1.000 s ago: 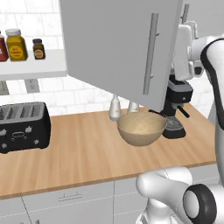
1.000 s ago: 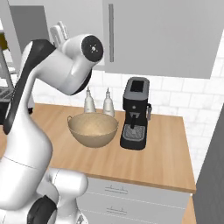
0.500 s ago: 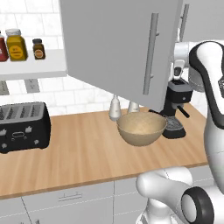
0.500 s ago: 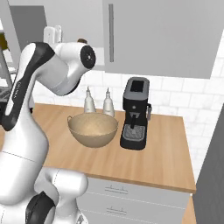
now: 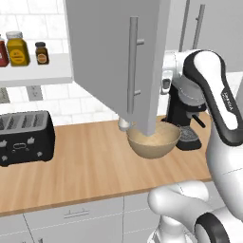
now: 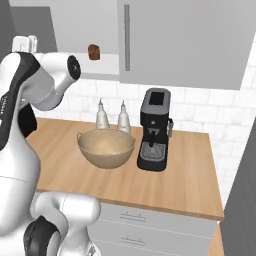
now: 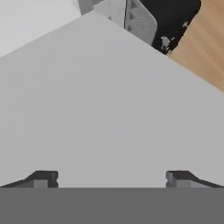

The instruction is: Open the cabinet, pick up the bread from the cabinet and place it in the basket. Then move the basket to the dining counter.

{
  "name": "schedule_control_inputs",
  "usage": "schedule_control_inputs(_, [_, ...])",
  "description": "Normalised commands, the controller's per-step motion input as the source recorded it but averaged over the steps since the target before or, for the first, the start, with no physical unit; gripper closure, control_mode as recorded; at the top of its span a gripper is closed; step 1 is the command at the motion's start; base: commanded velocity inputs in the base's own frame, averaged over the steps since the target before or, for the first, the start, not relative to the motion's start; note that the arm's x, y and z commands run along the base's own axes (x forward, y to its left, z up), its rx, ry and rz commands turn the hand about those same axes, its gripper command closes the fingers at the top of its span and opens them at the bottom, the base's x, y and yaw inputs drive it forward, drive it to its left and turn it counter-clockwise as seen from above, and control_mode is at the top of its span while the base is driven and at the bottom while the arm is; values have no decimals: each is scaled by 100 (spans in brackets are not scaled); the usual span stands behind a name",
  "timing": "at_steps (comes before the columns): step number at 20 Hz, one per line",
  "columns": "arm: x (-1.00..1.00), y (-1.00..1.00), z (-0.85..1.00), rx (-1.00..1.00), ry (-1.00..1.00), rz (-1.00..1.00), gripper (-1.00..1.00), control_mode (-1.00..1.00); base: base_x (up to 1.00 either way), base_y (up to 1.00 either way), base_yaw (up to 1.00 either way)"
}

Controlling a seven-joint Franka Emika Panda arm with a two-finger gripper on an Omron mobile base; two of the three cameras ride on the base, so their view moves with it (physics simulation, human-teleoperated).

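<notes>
Cabinet door swung open; bread on inner shelf. Basket on bench beside coffee machine. Jaws spread wide, empty, facing grey door panel.

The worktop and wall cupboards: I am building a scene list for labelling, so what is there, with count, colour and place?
cabinet: one, grey, on the wall, left door swung open.
bread: one, brown, on the cabinet's white inner shelf.
basket: one, tan, on the wood worktop left of the coffee machine.
coffee machine: one, black, against the tiled wall.
bottles: two, pale, behind the basket.
toaster: one, black, left end of the worktop.
spice jars: three, red, yellow and brown, on the open white shelf.
hand: one, dark tips spread wide, close before a grey panel, holding nothing.
</notes>
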Motion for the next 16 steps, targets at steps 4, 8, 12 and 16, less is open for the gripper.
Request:
schedule_control_inputs(4, [-31,100,-5,-1,0,26,-100,-100,0,0,0])
schedule_control_inputs(8, [4,99,-4,-16,-18,12,-100,-100,0,0,0])
schedule_control_inputs(12, [7,22,-4,-23,-25,2,-100,-100,0,0,0])
schedule_control_inputs(16, [9,-51,-8,-25,-30,0,-100,-100,0,0,0])
